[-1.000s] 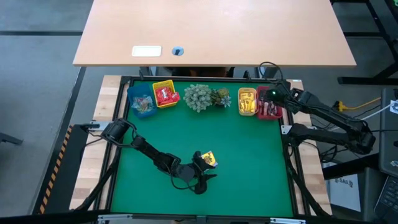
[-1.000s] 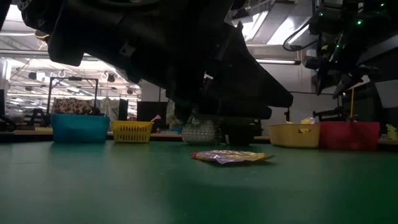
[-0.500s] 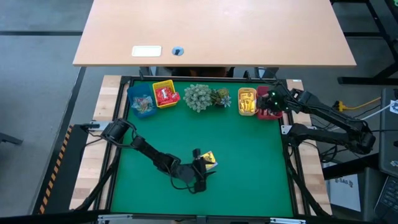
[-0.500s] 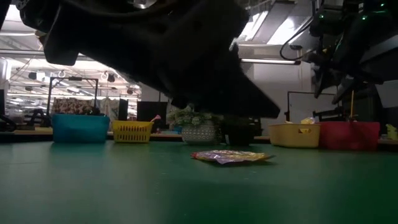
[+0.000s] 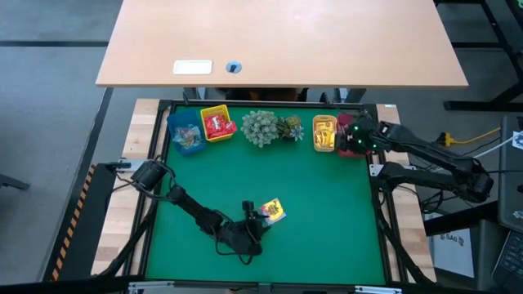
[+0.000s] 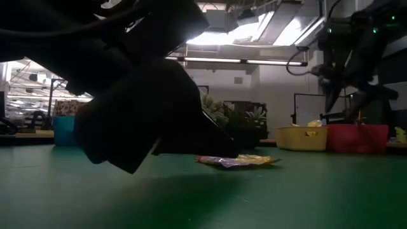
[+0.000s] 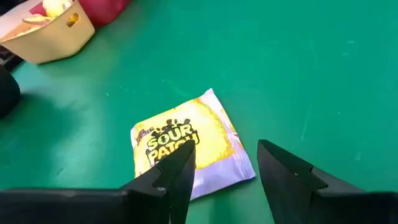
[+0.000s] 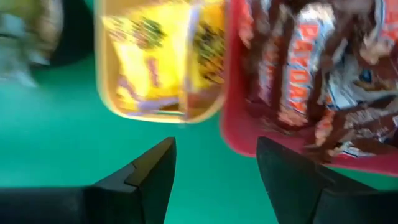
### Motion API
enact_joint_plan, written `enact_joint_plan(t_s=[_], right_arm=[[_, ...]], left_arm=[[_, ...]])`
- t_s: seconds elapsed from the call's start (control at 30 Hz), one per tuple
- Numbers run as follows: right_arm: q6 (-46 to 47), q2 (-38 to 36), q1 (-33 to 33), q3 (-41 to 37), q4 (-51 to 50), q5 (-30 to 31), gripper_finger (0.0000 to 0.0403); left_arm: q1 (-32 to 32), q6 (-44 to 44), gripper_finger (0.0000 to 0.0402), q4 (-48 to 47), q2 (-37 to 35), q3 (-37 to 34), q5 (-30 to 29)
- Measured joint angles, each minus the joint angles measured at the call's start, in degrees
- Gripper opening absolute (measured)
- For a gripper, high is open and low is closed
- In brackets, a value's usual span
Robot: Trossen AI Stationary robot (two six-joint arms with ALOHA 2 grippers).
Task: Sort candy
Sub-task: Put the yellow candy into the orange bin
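A: What's nearest the front edge of the mat (image 5: 327, 220)?

B: The left gripper (image 5: 260, 221), low over the green, a little left of centre. Its fingers (image 7: 176, 169) stand apart with nothing between them.

A: And the candy?

B: One yellow packet (image 5: 273, 211) lies flat on the mat just beyond the fingertips. In the left wrist view the packet (image 7: 189, 152) is roughly square, set cornerwise, one corner pointing away from the gripper. One fingertip overlaps its near edge; whether it touches I cannot tell. The other finger stands off the packet, over bare mat.

A: Any long axis to speak of?

B: Hardly. From table height the packet (image 6: 236, 161) is only a thin, slightly crumpled strip lying level.

A: Farther back?

B: Along the far edge stand a blue bin (image 5: 185, 137), a yellow bin (image 5: 217, 123) with red packets, a plant cluster (image 5: 269, 126), a pale yellow bin (image 5: 324, 134) and a red bin (image 5: 353, 145) at the far right corner.

A: The right arm?

B: The right gripper (image 5: 351, 136) hangs over the red bin, its fingers (image 8: 153, 172) spread and holding nothing. Its wrist view looks down on yellow packets (image 8: 152, 62) in the pale yellow bin and brown bars (image 8: 305, 56) heaped in the red bin, lying mostly side by side.
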Motion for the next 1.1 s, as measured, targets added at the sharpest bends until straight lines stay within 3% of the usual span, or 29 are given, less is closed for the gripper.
enact_joint_plan(t_s=[0.17, 0.4, 0.53, 0.63, 0.83, 0.97, 1.1], right_arm=[[0.9, -0.1, 0.0, -4.8, 3.1, -1.0, 0.0223], [0.2, -0.2, 0.0, -5.3, 5.3, -10.6, 0.0223], [-1.0, -0.4, 0.4, -5.3, 6.4, -13.7, 0.0223], [-0.8, -0.9, 1.7, -5.3, 7.4, -10.7, 0.0223], [-0.8, -2.5, 3.1, -3.0, 6.8, -3.2, 0.0223], [-0.7, -4.5, 3.1, 0.4, 7.0, -3.3, 0.0223], [-0.7, -6.5, 3.1, 3.2, 7.3, -8.6, 0.0223]], left_arm=[[0.7, -0.4, 0.0159, 0.0, 0.0, 0.0, 3.0], [3.3, -6.4, 0.0159, -0.6, -0.1, 0.0, 4.8], [4.9, -11.8, 0.0159, -5.3, -0.3, 0.2, 9.6], [5.8, -16.2, 0.0159, -7.4, -0.6, 0.3, 12.1], [5.9, -16.4, 0.0151, -8.0, -0.5, 0.3, 12.6], [6.0, -16.4, 0.0124, -8.3, -0.4, 0.2, 12.6], [6.0, -16.4, 0.0089, -8.3, -0.3, 0.2, 12.6]])
